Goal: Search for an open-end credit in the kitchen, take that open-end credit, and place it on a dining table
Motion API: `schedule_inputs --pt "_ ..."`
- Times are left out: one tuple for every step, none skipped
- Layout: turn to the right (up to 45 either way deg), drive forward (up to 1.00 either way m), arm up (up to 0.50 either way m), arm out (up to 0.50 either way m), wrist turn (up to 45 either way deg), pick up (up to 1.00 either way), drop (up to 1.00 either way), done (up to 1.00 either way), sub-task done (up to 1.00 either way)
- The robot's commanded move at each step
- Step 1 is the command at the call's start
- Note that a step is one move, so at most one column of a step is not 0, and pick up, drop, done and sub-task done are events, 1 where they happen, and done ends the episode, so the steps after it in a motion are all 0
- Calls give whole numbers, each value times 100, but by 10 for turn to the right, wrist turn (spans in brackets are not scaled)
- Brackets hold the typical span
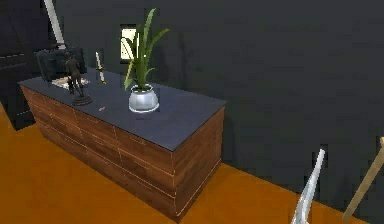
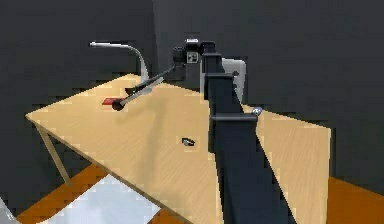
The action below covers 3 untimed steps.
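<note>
**Risk of skid for red card (image 2: 107, 101) on table (image 2: 100, 140)**

A flat red card, judged to be the open-end credit, is seen lying on the pale wooden table, near its far edge and just beside the far end of the gripper (image 2: 124, 99), whose thin fingers are stretched out from the dark arm (image 2: 232, 140). Whether anything is held by the gripper cannot be told, since the card rests on the tabletop right at the fingers. A grey desk lamp (image 2: 118, 46) is set close behind them, and a small dark object (image 2: 187, 142) lies near the arm. The flatness of the card is judged the chief hazard: it could be pushed along and over the edge rather than lifted. The lamp could be knocked by a turned wrist, and the small object swept off by the arm.
</note>
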Motion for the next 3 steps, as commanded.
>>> schedule_inputs --pt "0 0 0 0 450 0 0 0 0" --pt "0 0 0 0 210 0 0 0 0" --pt "0 0 -4 0 0 0 0 0 0"
